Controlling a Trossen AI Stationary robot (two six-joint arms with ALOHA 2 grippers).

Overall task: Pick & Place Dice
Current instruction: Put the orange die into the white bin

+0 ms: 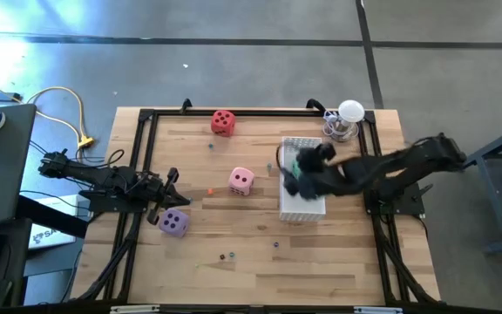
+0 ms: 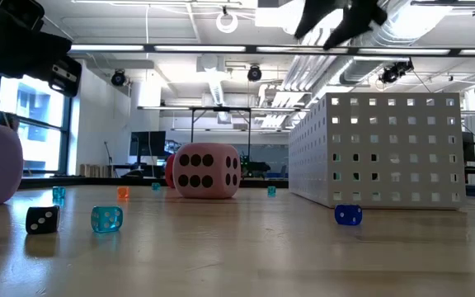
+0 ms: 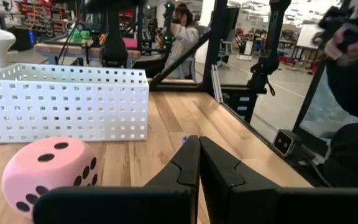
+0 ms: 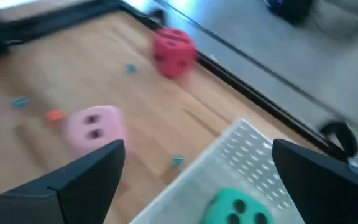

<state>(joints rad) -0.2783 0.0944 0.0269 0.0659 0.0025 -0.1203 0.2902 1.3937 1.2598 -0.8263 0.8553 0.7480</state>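
- Hovering over the white perforated plastic basket (image 1: 303, 205), the right end effector (image 4: 197, 180) has its fingers spread wide, with the soft green die (image 4: 238, 208) right below, inside the basket.
- Next up, I'd guess: the soft pink cube die with dark pips (image 1: 241, 180), just beside the basket on the wooden worktop (image 1: 260, 253) and nearer the right arm.
- Left end effector (image 3: 199, 163) is pressed together, by the purple die (image 1: 174, 223).

Both arms are dark, matte black, chunky jointed links; the left arm (image 1: 103, 180) trails black cabling, and its fingers (image 3: 229, 177) are angular black wedges.
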